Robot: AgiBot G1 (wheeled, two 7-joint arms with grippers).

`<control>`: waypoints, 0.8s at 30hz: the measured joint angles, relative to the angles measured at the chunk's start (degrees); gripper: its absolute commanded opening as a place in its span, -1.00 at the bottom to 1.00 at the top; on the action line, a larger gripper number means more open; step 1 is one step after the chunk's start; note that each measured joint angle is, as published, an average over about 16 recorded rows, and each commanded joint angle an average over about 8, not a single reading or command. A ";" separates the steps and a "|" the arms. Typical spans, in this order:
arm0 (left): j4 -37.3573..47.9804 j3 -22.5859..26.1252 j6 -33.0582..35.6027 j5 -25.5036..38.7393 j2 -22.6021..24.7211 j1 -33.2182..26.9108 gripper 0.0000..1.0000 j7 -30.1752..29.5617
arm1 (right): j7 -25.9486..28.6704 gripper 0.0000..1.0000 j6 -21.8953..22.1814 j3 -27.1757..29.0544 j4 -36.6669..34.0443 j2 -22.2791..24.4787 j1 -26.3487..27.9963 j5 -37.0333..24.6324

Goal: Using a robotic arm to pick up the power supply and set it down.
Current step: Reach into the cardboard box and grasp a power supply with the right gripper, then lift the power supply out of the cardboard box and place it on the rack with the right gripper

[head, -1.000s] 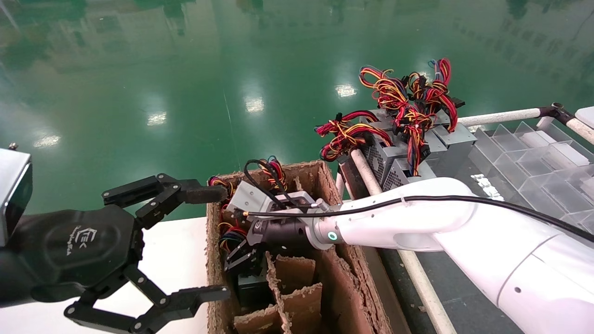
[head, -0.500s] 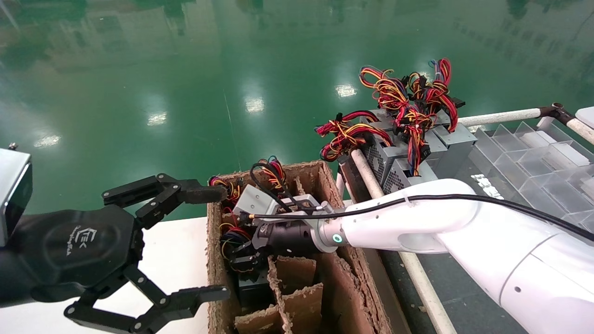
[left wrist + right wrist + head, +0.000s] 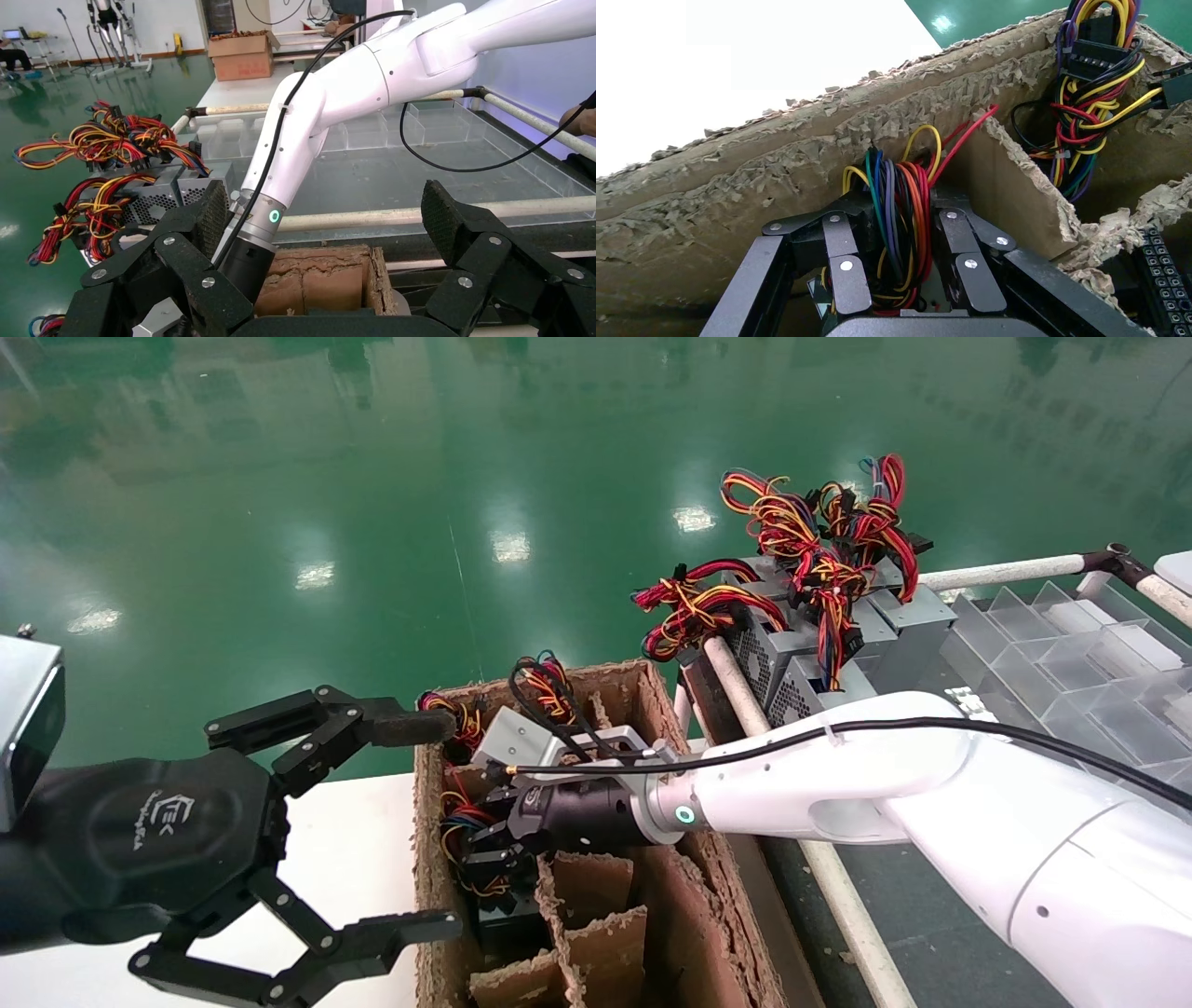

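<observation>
Cardboard box [image 3: 689,905] with torn dividers, centre near. The robotic arm [image 3: 838,784] reaches in from the right; its right gripper [image 3: 905,270] is clamped on the wire bundle of the power supply [image 3: 507,919], low in a left compartment. Left gripper [image 3: 307,850] parked, fingers apart. Risk: wires slipping or snagging a divider.

The cardboard box [image 3: 670,887] is rough brown fibreboard with torn, flaky edges. Beside it the floor [image 3: 372,477] is glossy green and mirror-like. Inside the box, the wire bundle [image 3: 898,210] has smooth plastic insulation. The robotic arm [image 3: 838,784] reaching into the box has a smooth, glossy white shell; its right gripper [image 3: 898,274] is matt black. Past the box, the grey boxes [image 3: 801,654] are dull perforated metal.
</observation>
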 measured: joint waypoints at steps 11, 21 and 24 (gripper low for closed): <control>0.00 0.01 0.00 0.00 0.00 0.00 1.00 0.00 | -2.91 -1.00 -6.46 1.13 -2.13 0.70 1.39 4.09; 0.00 0.01 0.00 -0.01 0.00 0.00 1.00 0.01 | -7.76 -1.00 -16.82 3.67 -6.91 1.62 3.70 8.62; 0.00 0.01 -0.01 -0.01 -0.01 0.00 1.00 0.01 | -9.12 -1.00 -18.86 4.47 -8.60 1.96 4.24 9.75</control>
